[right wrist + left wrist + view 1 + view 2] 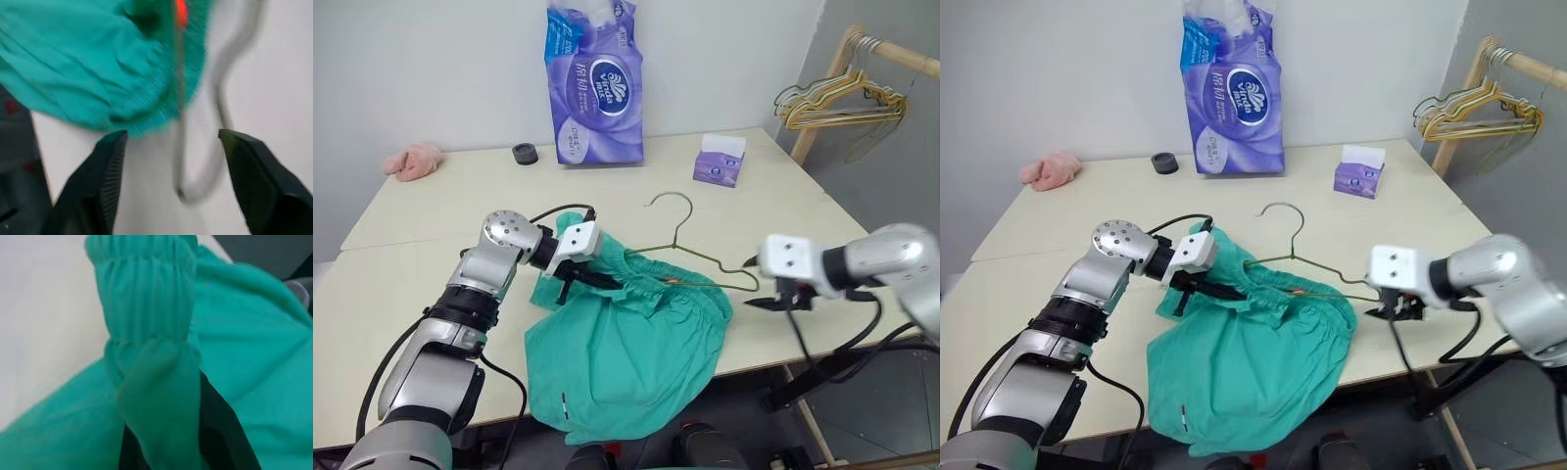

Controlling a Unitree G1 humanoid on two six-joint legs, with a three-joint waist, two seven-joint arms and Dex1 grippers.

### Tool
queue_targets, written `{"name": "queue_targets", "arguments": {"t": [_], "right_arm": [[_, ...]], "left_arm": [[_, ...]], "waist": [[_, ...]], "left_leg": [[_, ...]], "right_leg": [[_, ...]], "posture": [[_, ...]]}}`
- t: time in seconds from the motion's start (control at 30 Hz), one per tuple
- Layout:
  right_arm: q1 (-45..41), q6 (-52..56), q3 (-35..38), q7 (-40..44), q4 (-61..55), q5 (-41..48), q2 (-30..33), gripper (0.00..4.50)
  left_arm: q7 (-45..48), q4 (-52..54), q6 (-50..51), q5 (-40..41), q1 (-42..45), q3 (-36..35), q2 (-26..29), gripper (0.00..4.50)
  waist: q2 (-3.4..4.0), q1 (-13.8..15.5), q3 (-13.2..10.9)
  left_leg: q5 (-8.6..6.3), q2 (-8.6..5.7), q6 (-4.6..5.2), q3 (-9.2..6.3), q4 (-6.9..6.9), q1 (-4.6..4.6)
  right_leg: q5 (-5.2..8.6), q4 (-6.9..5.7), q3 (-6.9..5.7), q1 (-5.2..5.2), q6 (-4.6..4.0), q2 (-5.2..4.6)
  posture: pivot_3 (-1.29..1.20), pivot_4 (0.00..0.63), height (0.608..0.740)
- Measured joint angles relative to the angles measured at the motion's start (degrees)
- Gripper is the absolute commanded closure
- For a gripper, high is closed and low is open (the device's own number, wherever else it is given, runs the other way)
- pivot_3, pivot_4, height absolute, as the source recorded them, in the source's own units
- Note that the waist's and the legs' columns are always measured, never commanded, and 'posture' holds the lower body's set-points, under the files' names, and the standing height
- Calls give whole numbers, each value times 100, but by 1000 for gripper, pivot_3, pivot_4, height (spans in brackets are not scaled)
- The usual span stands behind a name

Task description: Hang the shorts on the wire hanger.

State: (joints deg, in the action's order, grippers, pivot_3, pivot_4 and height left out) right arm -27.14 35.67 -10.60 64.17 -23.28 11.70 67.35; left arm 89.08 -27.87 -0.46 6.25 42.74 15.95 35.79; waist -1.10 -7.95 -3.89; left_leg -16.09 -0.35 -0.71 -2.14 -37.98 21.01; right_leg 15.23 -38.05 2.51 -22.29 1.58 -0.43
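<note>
Shorts [636,362] draped over wire hanger [690,257], tissue box [720,160] beyond

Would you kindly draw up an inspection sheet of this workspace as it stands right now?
Surface: pale table, two tops butted together.
Job's things: shorts lie at the front edge, legs hanging over it; wire hanger lies flat, one end under the waistband, hook pointing to the wall.
Clutter: tissue pack, tissue box, black ring, pink cloth.
Grippers: left gripper shut on the shorts' waistband; right gripper open, just off the hanger's right end.
Cables: black cables loop along both arms.
Surroundings: wooden rack with bunched hangers on the right; white wall behind.
</note>
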Motion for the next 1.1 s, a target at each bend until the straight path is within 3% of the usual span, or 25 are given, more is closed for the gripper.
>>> {"name": "queue_targets", "arguments": {"t": [0.03, 0.13, 0.23, 0.33, 0.57, 0.73, 1.1], "right_arm": [[216, 176, 432, -47, 37, 94, 79, 44], [935, 775, 1345, -388, 54, 364, -167, 0], [1655, 1764, 2124, -930, -185, 831, -1071, 0], [2169, 2845, 2624, -1739, -842, 1376, -2490, 0], [2337, 4226, 2247, -3379, -2089, 1883, -4766, 0], [2309, 4227, 1887, -4164, -1736, 1607, -5071, 0], [2447, 3997, 2009, -4308, -1706, 1638, -4771, 0]], "left_arm": [[-47, -14, -10, -28, -24, 0, -4, 4477], [-149, -99, -58, -106, -39, 0, 6, 4478], [-222, -163, -129, -132, -63, -1, 28, 4478], [-287, -189, -158, -158, -69, -2, 27, 4478], [-467, -310, -121, -154, -28, -62, -12, 4480], [-467, -354, -123, -154, -26, -63, -10, 4480], [-492, -355, -124, -152, -26, -101, -11, 4480]], "waist": [[-5, 3, 1], [-11, 19, 5], [-14, 28, 8], [-12, 7, 8], [0, -2, 6], [-5, 6, 9], [-5, -4, 9]], "left_leg": [[0, 2, 0, -4, 1, 1], [0, 2, 0, -7, 0, -2], [0, 1, 0, -5, -1, -4], [0, 5, 0, -9, 1, -5], [0, 0, 0, -9, -1, -4], [0, -11, 0, -7, -3, -1], [0, -5, 0, -8, -1, -2]], "right_leg": [[-3, 1, -3, 1, -6, -7], [-2, -4, -5, 6, -4, -7], [-2, -9, -1, 7, -3, -7], [-2, -13, -2, 4, -3, -4], [2, -18, -2, 1, 4, -4], [1, -12, -2, 4, 2, -4], [5, -12, -2, 4, 10, 11]], "posture": [[-168, 28, 740], [-175, 31, 740], [-177, 32, 740], [-179, 32, 740], [-178, 31, 740], [-167, 29, 740], [-171, 28, 740]]}}
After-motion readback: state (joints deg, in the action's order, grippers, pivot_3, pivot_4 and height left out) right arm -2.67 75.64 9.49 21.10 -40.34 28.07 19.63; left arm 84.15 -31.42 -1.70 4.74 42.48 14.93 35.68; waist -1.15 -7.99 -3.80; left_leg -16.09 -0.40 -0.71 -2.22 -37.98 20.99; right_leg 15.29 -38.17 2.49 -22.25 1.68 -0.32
